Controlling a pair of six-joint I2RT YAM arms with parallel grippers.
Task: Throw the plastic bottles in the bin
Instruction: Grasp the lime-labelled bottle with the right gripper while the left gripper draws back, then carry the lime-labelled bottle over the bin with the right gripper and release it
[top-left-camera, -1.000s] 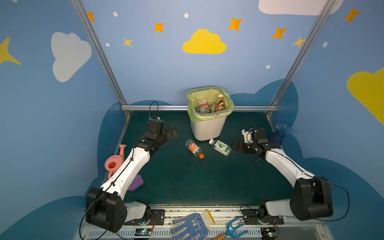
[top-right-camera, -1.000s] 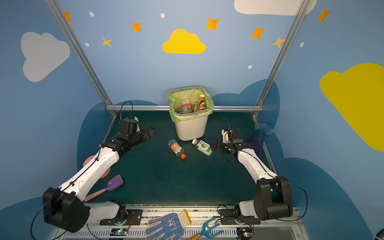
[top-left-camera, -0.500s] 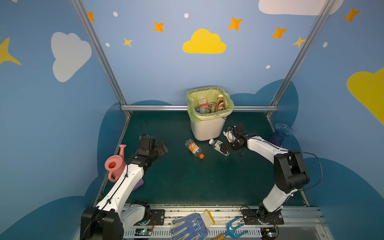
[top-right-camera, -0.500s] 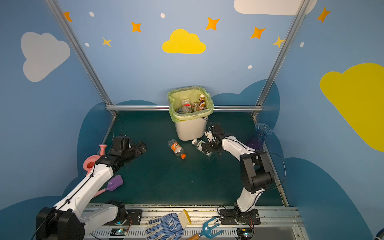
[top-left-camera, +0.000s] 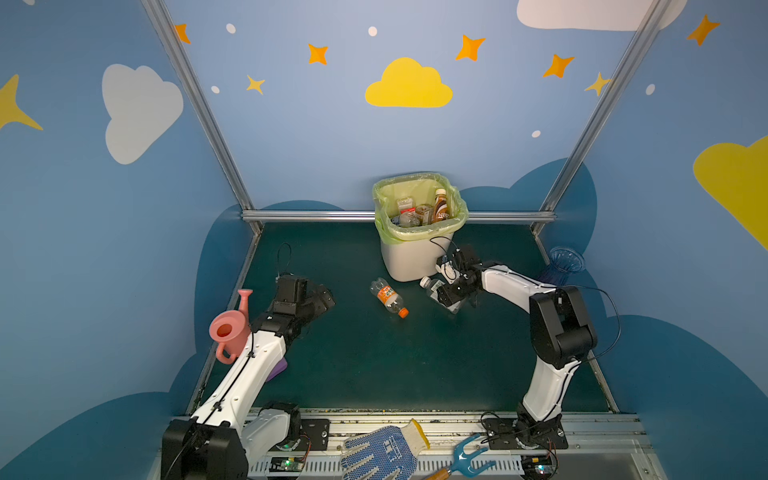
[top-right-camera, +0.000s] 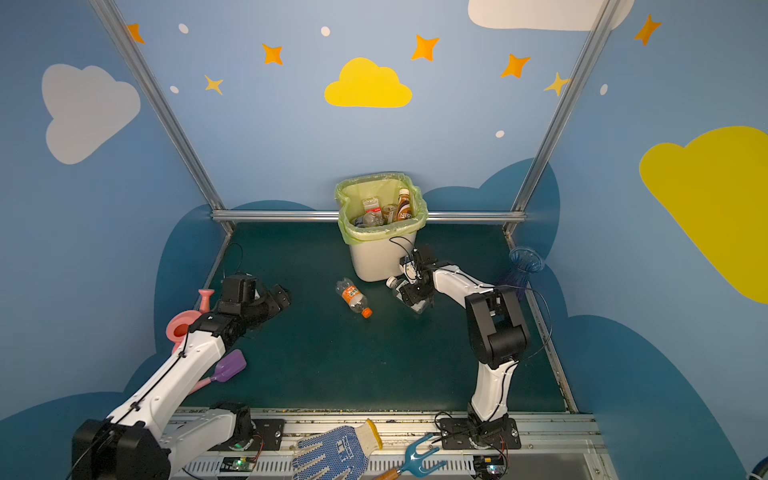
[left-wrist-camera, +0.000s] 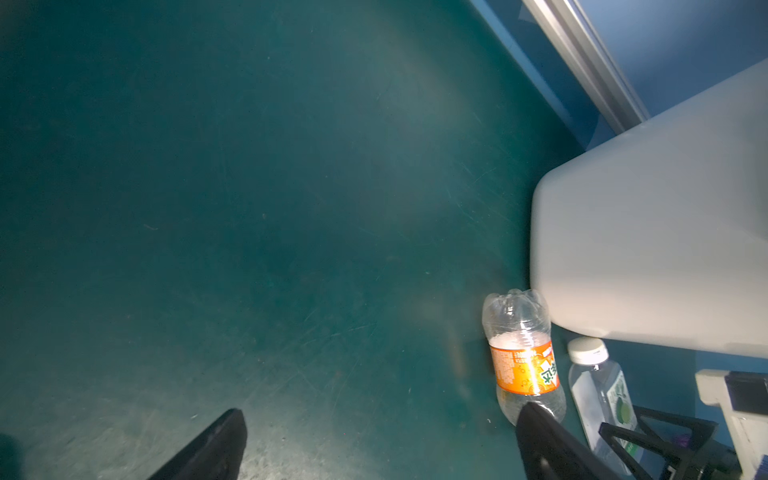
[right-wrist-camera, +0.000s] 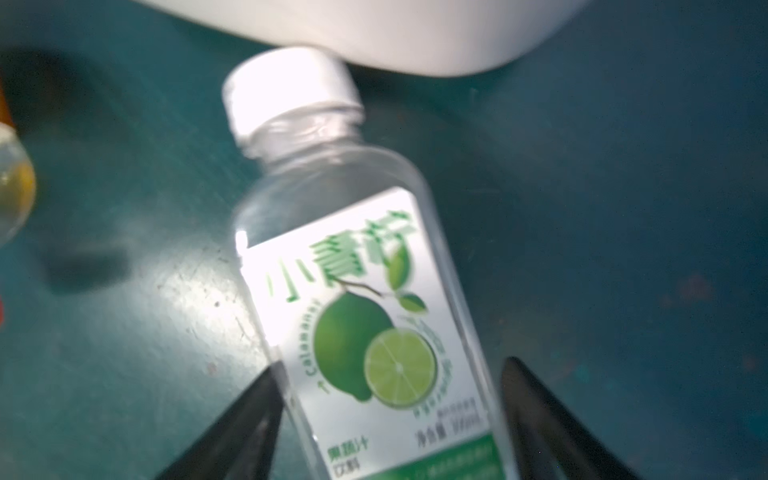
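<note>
Bottles (top-left-camera: 440, 206) crowd your bin (top-left-camera: 409, 262); orange bottle (top-left-camera: 388, 297) and lime bottle (right-wrist-camera: 365, 311) lie outside. Right gripper (right-wrist-camera: 390, 365) straddles the latter, grip unclear; left gripper (left-wrist-camera: 382, 409) gapes.

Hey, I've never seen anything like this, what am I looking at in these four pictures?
Two robot arms work over a green table. Two pictures look down from two overhead cameras; two come from cameras on the arms' wrists. A white bin holds bottles. Two more lie beside it: an orange-label bottle and a lime-label bottle. The right gripper has its jaws either side of the lime-label bottle, not yet clamped. The left gripper is open and empty. A pink watering can and blue vase stand nearby.
</note>
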